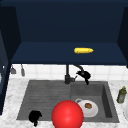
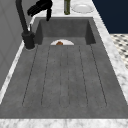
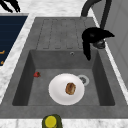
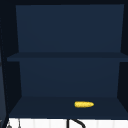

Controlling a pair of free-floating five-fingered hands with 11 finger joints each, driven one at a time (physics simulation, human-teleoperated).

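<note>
My right hand (image 1: 83, 74) hangs above the back of the sink basin, just beside the black faucet's (image 1: 67, 75) spout, fingers relaxed and one pointing down. The same hand (image 3: 93, 36) shows next to the faucet (image 3: 105, 12) in the right side view, and near the faucet (image 2: 23, 22) as a hand (image 2: 40, 7) in the left side view. Whether it touches the spout I cannot tell. My left hand (image 1: 35, 116) floats at the sink's front left edge, holding nothing, fingers loose (image 3: 10, 5). A white plate (image 3: 58, 90) with a brown piece of food (image 3: 70, 88) lies in the basin.
A yellow corn cob (image 1: 83, 50) lies on the lowest shelf of the open dark blue cabinet (image 4: 65, 110). A big red ball (image 1: 67, 115) shows in front of the sink in the front view. A small red thing (image 3: 37, 74) lies in the basin. A green bottle (image 1: 121, 95) stands on the right counter.
</note>
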